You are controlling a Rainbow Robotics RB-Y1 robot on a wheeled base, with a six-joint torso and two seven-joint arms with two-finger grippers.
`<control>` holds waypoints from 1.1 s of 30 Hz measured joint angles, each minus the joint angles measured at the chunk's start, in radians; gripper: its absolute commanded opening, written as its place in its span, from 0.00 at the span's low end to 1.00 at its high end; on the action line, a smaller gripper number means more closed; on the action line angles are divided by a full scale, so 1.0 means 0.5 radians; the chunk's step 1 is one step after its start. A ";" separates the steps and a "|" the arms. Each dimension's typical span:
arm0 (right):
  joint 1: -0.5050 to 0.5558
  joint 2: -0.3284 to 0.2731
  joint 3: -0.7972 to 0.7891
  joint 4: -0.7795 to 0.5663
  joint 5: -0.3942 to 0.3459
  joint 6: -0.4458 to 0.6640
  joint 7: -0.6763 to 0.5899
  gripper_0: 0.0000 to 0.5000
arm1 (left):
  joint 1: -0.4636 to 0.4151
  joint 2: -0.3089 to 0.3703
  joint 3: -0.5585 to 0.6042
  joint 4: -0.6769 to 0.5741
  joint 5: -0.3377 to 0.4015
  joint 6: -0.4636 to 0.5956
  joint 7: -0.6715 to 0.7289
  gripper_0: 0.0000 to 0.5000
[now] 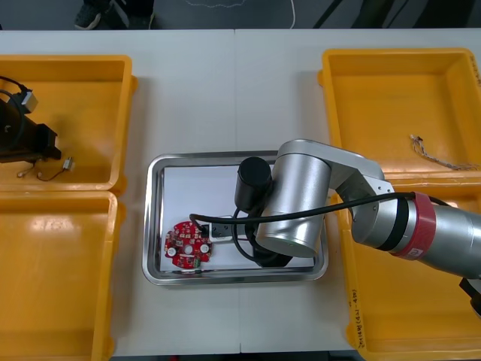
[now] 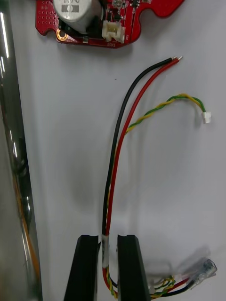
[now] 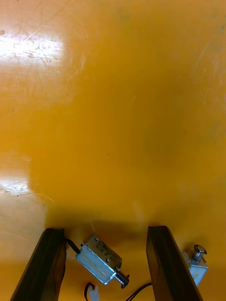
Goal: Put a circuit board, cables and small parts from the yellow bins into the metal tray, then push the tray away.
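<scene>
Cables [image 2: 117, 155], red, black and a yellow-green twist, lie loose between the fingers of your right hand [image 2: 109, 242] over the white floor of the tray [image 1: 154, 218]. They reach past the fingertips toward the red circuit board [image 1: 188, 245], which lies at the tray's 8 o'clock. Your left hand [image 3: 106, 230] is spread inside the yellow bin [image 1: 90, 75] at the counter's [image 1: 233, 90] 10 o'clock. A small metal part [image 3: 100, 259] lies between its fingers, and a second metal part [image 3: 198, 265] lies just outside one finger.

R arm [image 1: 301, 195] silver, red band [image 1: 421, 226], blk cable [image 1: 323, 210]; L gripper [image 1: 45, 143] looks black
</scene>
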 measured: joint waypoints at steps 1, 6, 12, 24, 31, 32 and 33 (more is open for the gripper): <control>0.000 0.000 0.000 0.000 0.000 0.000 0.000 0.80 | 0.000 -0.001 0.000 0.000 -0.006 -0.001 0.000 0.69; -0.001 0.000 0.000 0.000 0.000 0.000 0.000 1.00 | 0.000 -0.002 0.000 0.000 -0.015 -0.002 0.000 0.12; -0.014 0.000 0.000 0.000 -0.004 0.000 -0.001 1.00 | 0.000 -0.003 0.000 0.000 -0.016 -0.002 0.000 0.00; -0.131 -0.001 -0.063 0.001 -0.100 0.096 -0.002 1.00 | -0.007 -0.003 0.013 0.000 -0.024 0.030 0.000 0.00; -0.182 -0.001 -0.325 0.001 -0.167 0.328 -0.002 1.00 | -0.029 0.007 0.085 -0.115 -0.033 0.274 0.000 0.00; -0.186 -0.001 -0.372 0.001 -0.173 0.366 -0.002 1.00 | -0.029 0.014 0.107 -0.158 -0.034 0.322 0.000 0.00; -0.190 -0.001 -0.419 0.001 -0.177 0.398 -0.002 1.00 | -0.029 0.022 0.131 -0.201 -0.034 0.372 0.000 0.00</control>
